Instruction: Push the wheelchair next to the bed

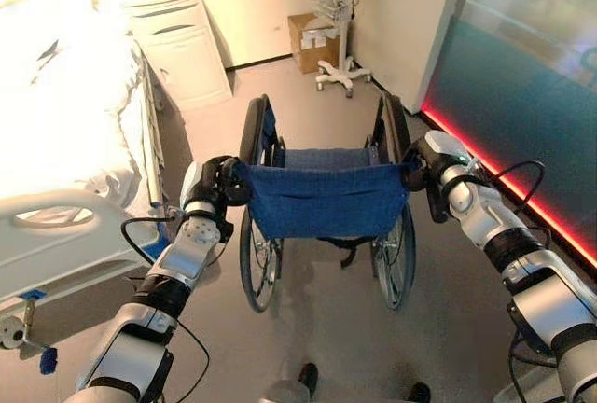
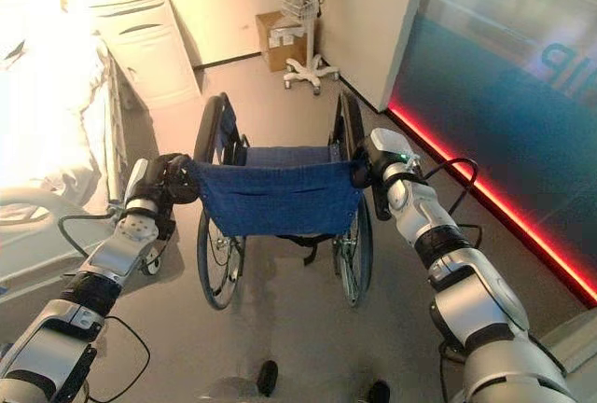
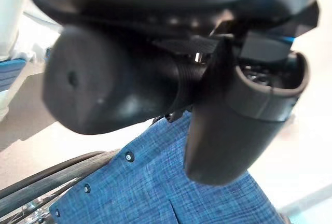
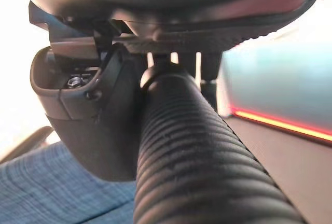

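I see the bed (image 1: 65, 142) filling the left of the frame, its white footboard (image 1: 56, 235) at lower left. The wheelchair (image 1: 322, 198) sits centre frame, just right of the bed, its blue back sling facing me. A white bedside cabinet (image 1: 182, 48) stands upper left, a cardboard box (image 1: 312, 41) and a wheeled stand (image 1: 343, 72) at top centre. My left hand (image 1: 216, 188) is curled round the left push handle (image 3: 104, 86), my right hand (image 1: 424, 165) round the ribbed right handle (image 4: 192, 156).
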Controlling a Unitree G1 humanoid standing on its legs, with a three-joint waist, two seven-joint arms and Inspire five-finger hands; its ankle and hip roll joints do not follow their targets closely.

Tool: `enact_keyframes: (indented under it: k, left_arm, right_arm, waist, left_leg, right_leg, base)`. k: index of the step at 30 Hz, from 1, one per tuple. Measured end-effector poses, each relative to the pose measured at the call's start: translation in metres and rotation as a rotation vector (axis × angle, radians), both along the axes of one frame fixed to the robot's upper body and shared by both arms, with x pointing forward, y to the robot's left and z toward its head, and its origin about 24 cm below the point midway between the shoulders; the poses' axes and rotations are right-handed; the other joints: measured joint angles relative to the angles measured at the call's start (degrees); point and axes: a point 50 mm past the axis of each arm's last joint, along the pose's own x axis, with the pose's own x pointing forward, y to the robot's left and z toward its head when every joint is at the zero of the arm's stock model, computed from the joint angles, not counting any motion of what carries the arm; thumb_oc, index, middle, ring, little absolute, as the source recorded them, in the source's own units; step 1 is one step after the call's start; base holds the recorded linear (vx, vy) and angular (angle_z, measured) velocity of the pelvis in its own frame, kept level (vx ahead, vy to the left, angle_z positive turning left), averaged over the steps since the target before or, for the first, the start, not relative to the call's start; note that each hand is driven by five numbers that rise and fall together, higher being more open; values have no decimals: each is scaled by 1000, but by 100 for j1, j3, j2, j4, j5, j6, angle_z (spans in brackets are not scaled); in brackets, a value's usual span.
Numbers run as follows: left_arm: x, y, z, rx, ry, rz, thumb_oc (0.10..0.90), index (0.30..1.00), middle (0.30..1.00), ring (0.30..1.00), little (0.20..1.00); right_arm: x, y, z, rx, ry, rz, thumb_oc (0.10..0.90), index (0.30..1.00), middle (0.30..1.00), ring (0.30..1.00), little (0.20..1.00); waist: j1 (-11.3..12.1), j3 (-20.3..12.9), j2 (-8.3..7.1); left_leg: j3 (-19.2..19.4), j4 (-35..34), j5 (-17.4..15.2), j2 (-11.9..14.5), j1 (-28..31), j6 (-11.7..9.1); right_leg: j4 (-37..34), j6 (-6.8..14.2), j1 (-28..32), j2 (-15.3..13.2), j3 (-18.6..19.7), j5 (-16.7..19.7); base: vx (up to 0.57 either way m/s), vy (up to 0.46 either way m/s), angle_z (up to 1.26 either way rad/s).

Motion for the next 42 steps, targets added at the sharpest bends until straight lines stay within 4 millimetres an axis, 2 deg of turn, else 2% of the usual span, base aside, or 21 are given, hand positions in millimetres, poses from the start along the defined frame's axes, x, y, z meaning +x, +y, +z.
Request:
enact_keyframes:
  k: [1,2,4,6,9,13,17,18,21,23,24,26,28,29,30,31,32,36,38,40,42]
  left_arm:
    - [0,-1,0,-4,-1,-6,400,300,300,300,300]
    - [1,-4,0,-12,-3,-7,400,300,300,300,300]
    - [-1,-11,-5,-27,1,-13,400,300,300,300,300]
    - [-3,-18,-12,-45,12,-26,400,300,300,300,300]
    - [0,-34,-17,-55,21,-42,400,300,300,300,300]
    - [1,-39,-22,-62,30,-39,400,300,300,300,300]
    - [2,-40,-20,-65,21,-41,400,300,300,300,300]
    - [2,-40,-20,-55,27,-46,400,300,300,300,300]
    - [-2,-42,-27,-43,56,-56,400,300,300,300,300]
    - [-4,-45,-27,-42,47,-68,400,300,300,300,300]
    - [-5,-46,-27,-42,45,-70,400,300,300,300,300]
    - [-9,-45,-29,-51,48,-61,400,300,300,300,300]
    - [-20,-33,-33,-54,47,-28,400,300,300,300,300]
    - [-19,-29,-30,-43,42,-23,400,300,300,300,300]
    - [-17,-21,-23,-23,25,-14,400,300,300,300,300]
    - [-15,-16,-17,-10,14,-11,400,300,300,300,300]
    - [-13,-7,-11,17,7,-5,400,300,300,300,300]
    - [-10,-3,-9,30,12,-1,400,300,300,300,300]
    - [-8,-5,-8,30,7,-8,400,300,300,300,300]
    - [-5,-11,-12,13,16,-5,400,300,300,300,300]
    - [-5,-10,-12,14,13,-3,400,300,300,300,300]
  right_arm:
    - [0,1,0,8,1,0,400,300,300,300,300]
    - [-2,-2,2,19,-3,-13,400,300,300,300,300]
    - [-4,-10,7,-3,6,-19,400,300,300,300,300]
    - [-10,-20,8,-35,10,-17,400,300,300,300,300]
    - [-15,-34,1,-48,34,-49,400,300,300,300,300]
    - [-16,-39,-2,-52,47,-51,400,300,300,300,300]
    - [-16,-41,1,-55,39,-45,400,300,300,300,300]
    - [-16,-41,-3,-49,51,-49,400,300,300,300,300]
    - [-21,-44,-14,-45,82,-62,400,300,300,300,300]
    - [-22,-47,-15,-45,85,-73,400,300,300,300,300]
    - [-22,-49,-13,-47,79,-79,400,300,300,300,300]
    - [-22,-49,-14,-47,84,-75,400,300,300,300,300]
    - [-21,-36,-20,-28,96,-45,400,300,300,300,300]
    - [-19,-32,-18,-22,88,-36,400,300,300,300,300]
    - [-17,-25,-16,-9,77,-22,400,300,300,300,300]
    - [-15,-20,-14,1,73,-15,400,300,300,300,300]
    - [-11,-8,-15,27,72,-1,400,300,300,300,300]
    - [-10,-4,-18,38,78,-5,400,300,300,300,300]
    - [-9,-6,-18,39,77,-11,400,300,300,300,300]
    - [-8,-9,-15,37,60,-17,400,300,300,300,300]
    - [-7,-9,-12,35,48,-9,400,300,300,300,300]
  waist:
    - [3,-9,-93]
    - [-161,-16,-9]
    - [-133,-47,189]
    - [-169,-40,353]
    - [-268,-31,329]
    - [-317,-41,314]
    - [-404,-94,333]
    - [-360,-107,203]
    - [-355,-157,13]
    - [-261,-158,-89]
    - [-135,-153,-53]
    - [87,-148,190]
    - [320,-167,244]
    - [321,-148,271]
    - [278,-110,175]
    - [257,-61,41]
    - [337,-45,-160]
    - [265,3,-21]
    - [269,4,-22]
    - [237,17,215]
    - [122,14,276]
  left_leg:
    - [-12,99,-51,0,-68,-93]
    - [-39,546,-227,155,-340,-260]
    - [267,785,-336,556,-462,-328]
    - [1040,925,-239,900,-469,-204]
    - [1442,1023,-60,994,-491,-36]
    - [1434,838,17,1014,-363,-28]
    - [1440,848,30,1059,-435,-394]
    - [1412,938,-7,975,-440,-467]
    - [1321,1322,-338,386,-547,-297]
    - [1273,998,-334,-301,-670,-271]
    - [1269,714,-306,-579,-885,-295]
    - [1150,387,-278,-409,-915,-347]
    - [1138,529,-91,-367,-785,-237]
    - [1143,542,-89,-333,-766,-234]
    - [1222,516,-88,-320,-735,-226]
    - [1388,528,-120,-320,-703,-176]
    - [1553,516,-166,-386,-652,-5]
    - [1277,285,146,-272,-276,591]
    - [1188,185,171,-271,-165,635]
    - [806,51,155,-199,-51,599]
    - [542,-68,184,-168,-19,557]
  right_leg:
    - [11,-20,6,47,49,-16]
    - [157,-83,94,248,105,197]
    - [338,-297,111,607,104,-67]
    - [621,-420,290,724,-255,-368]
    - [936,-501,468,787,-547,-784]
    - [1334,-604,472,813,-575,-1250]
    - [1880,-665,289,851,-601,-1623]
    - [1988,-704,260,774,-637,-1762]
    - [1715,-672,563,702,-482,-1704]
    - [1441,-729,657,609,-216,-1648]
    - [1091,-816,768,689,-29,-1582]
    - [695,-785,1030,918,76,-1502]
    - [639,-695,1214,966,286,-1487]
    - [875,-714,1177,986,112,-1502]
    - [1278,-731,1094,1038,-159,-1510]
    - [1330,-754,1096,1042,-328,-1604]
    - [1227,-605,1119,949,-529,-1740]
    - [1583,-338,1236,1026,-550,-1591]
    - [1309,-335,1228,972,-561,-1585]
    - [951,-284,952,787,-451,-1549]
    - [441,-91,631,559,-128,-1134]
  base:
    - [172,-542,121]
    - [263,-476,123]
    - [265,-421,92]
    - [151,-366,84]
    - [124,-272,90]
    - [134,-191,43]
    - [202,-273,25]
    - [247,-223,19]
    - [266,-158,24]
    - [284,-90,-12]
    - [393,-84,-62]
    - [315,-38,-101]
    - [214,-25,-117]
    - [287,-11,-59]
    - [227,-4,-23]
    - [347,-35,-50]
    - [289,-83,-60]
    - [228,-162,1]
    - [162,-334,13]
    - [155,-408,21]
    - [157,-409,46]
